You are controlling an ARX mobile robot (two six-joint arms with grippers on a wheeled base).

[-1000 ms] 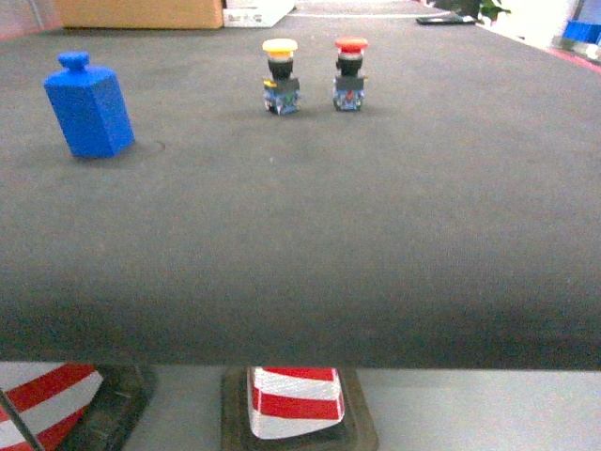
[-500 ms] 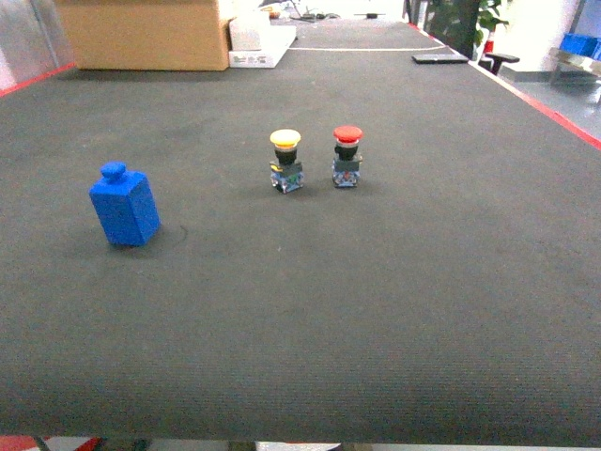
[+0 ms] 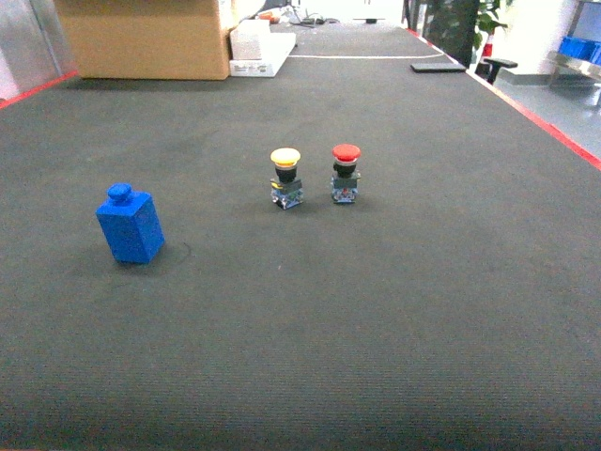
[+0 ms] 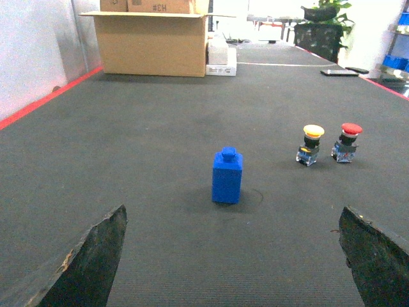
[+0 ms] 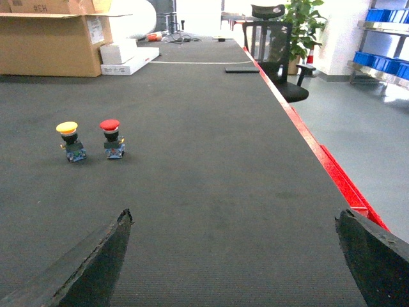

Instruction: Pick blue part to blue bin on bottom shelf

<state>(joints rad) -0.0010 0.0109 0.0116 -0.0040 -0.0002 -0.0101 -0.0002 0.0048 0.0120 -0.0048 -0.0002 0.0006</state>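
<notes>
Left gripper (image 4: 233,256) and right gripper (image 5: 233,256), fingers spread wide, empty, low over the dark ribbed table mat (image 3: 394,310). Blue block-shaped part with round knob (image 3: 130,224) stands left; yellow-capped pushbutton (image 3: 285,177) and red-capped pushbutton (image 3: 346,172) beyond; brown cardboard box (image 3: 146,36) farthest.

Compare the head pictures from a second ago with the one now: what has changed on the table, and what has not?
Only the head view moved: it lifted, dropping the striped cones from sight. The blue part, yellow button and red button kept their arrangement on the mat. Nothing was grasped or released.
</notes>
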